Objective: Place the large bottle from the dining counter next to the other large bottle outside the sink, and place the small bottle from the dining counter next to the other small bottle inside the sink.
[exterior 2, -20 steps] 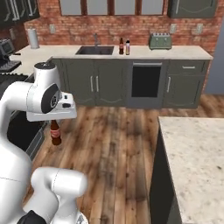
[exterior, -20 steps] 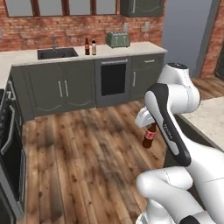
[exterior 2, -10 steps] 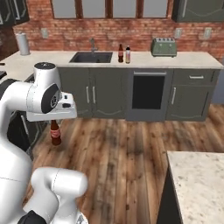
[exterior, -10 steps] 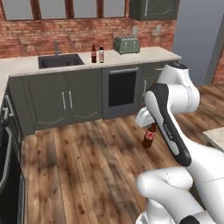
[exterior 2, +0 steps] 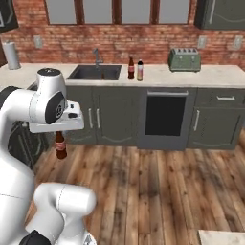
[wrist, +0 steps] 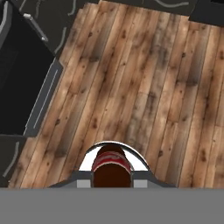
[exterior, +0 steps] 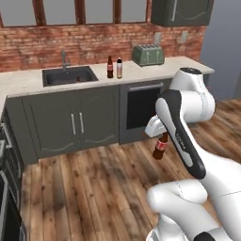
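My gripper (exterior: 163, 137) is shut on the neck of the small bottle (exterior: 160, 148), a short dark brown one with a red label, which hangs upright above the wooden floor. The right base view shows the same bottle (exterior 2: 60, 145) under the gripper (exterior 2: 60, 134); the hand view looks down on its red-labelled body (wrist: 111, 168) between the fingers. Across the floor, the dark sink (exterior: 68, 75) sits in the pale worktop. Just to its right stand the tall dark brown bottle (exterior: 110, 67) and the large black-capped bottle (exterior: 119, 68), side by side. The other small bottle lies in the sink, partly hidden. A corner of the dining counter (exterior 2: 225, 238) shows.
A green toaster (exterior: 148, 55) stands on the worktop to the right of the bottles. Below it is a dark oven door (exterior: 139, 110) among grey cabinets. A paper towel roll (exterior 2: 12, 55) stands at the far left. Open wooden floor lies between me and the cabinets.
The whole picture has shifted: the base has moved, and the sink counter now stands closer and more central. The small bottle stays in the shut gripper, with the arm's pose unchanged.
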